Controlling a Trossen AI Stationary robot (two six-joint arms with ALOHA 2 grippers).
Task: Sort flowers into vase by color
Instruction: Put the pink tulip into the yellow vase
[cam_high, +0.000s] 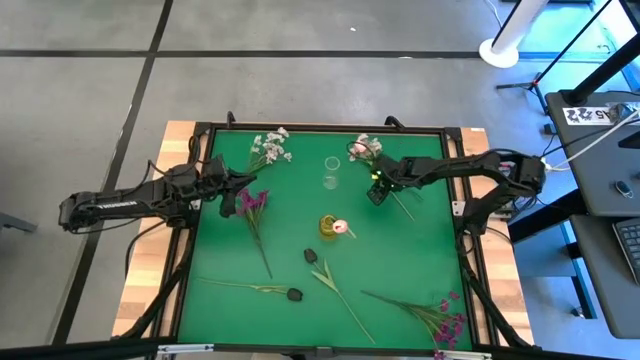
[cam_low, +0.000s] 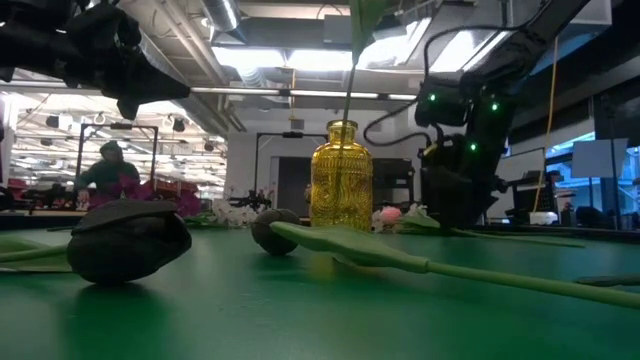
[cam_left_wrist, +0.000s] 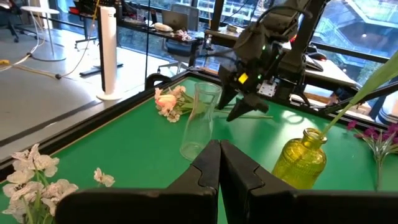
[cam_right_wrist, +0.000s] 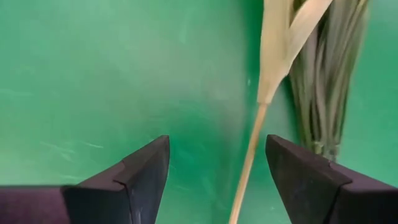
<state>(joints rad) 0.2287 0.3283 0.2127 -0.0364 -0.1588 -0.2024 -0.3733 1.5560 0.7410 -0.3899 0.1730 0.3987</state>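
Observation:
My right gripper (cam_high: 377, 192) is open, low over the green table, its fingers on either side of a pale stem (cam_right_wrist: 249, 163) without touching it. The stem belongs to the pale pink buds (cam_high: 362, 150) lying at the far side. My left gripper (cam_high: 228, 200) is shut and empty, beside a magenta sprig (cam_high: 252, 206) lying flat. A yellow vase (cam_high: 328, 228) stands mid-table with a green stem (cam_left_wrist: 354, 93) sticking out of it. A clear glass vase (cam_high: 331, 172) stands beyond it. White sprigs (cam_high: 268, 148) lie at the far left. Dark buds (cam_high: 311, 256) lie nearer.
A second dark bud (cam_high: 294, 294) with its stem lies near the front left, and it looms large in the low view (cam_low: 128, 240). More magenta sprigs (cam_high: 445, 318) lie at the front right. A raised black rim (cam_high: 200, 200) frames the table. A person (cam_low: 108, 170) shows far behind.

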